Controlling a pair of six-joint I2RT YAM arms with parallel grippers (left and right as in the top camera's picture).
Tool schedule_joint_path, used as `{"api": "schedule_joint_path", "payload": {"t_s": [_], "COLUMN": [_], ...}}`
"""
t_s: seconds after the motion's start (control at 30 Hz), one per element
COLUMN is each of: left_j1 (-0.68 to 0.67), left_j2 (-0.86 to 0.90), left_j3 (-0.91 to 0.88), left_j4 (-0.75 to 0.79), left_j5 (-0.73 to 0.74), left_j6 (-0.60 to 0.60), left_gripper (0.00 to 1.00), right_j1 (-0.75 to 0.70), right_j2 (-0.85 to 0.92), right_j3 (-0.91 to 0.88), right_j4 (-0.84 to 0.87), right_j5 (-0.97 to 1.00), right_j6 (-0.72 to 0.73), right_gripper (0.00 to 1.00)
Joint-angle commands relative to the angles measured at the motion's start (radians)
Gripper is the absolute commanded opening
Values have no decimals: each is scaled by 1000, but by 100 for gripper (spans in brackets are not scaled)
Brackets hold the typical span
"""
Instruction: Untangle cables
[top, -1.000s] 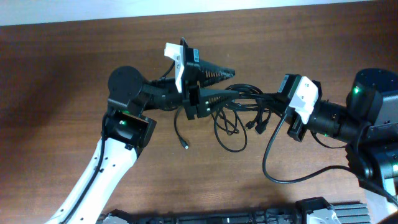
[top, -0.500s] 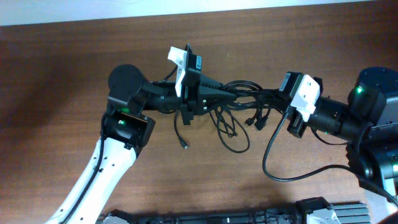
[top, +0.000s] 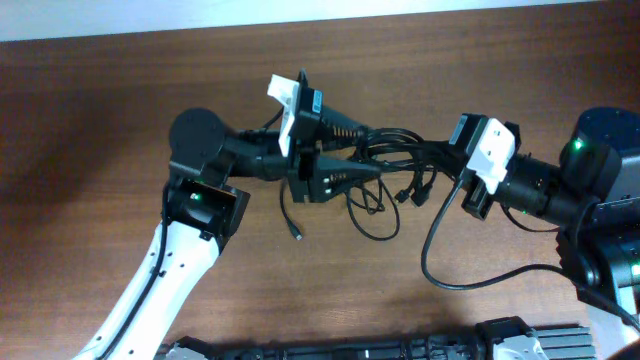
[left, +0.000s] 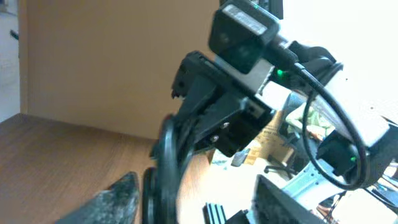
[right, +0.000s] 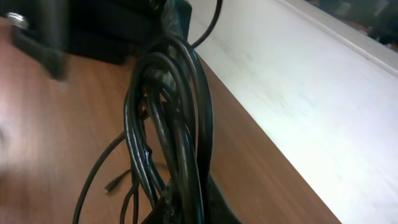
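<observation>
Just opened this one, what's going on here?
Two robot arms are working on a tangle of black cables. The right gripper is shut on one end of the bundle, holding it above the wooden table. The left gripper is open, its fingers either side of the bundle, not gripping it. Loops and plug ends hang loose; the tangle is not yet undone.

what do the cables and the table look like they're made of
cables: black jackets with a soft sheen, probably rubber or flexible plastic; they bend in loose loops. table: brown with streaky grain, matte finish, so wood or a wood-look laminate; cannot tell which.
</observation>
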Motion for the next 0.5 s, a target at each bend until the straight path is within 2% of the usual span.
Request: {"api": "schedule_joint_path", "payload": {"t_s": [0.0,0.1,0.27,0.47], "left_j1": [-3,-3,-3,-3], "left_j2": [-17,-17,-17,-17], "left_j3": [9,9,9,9], "left_j4": [37,40,11,-120], "left_j5": [-33,-89,-134,-132], "left_j6": [-137,-229,-491,-505], "left_gripper": [100,99,99,99], "right_j1": [-1,-1,-1,-1], "right_j2": [-8,-8,-8,-8], "right_j3": [8,8,8,8], "right_j4": [8,10,18,64], "right_j5": [24,66,126,128], "right_j6": [8,24,42,42], "right_gripper": [4,4,4,4]}}
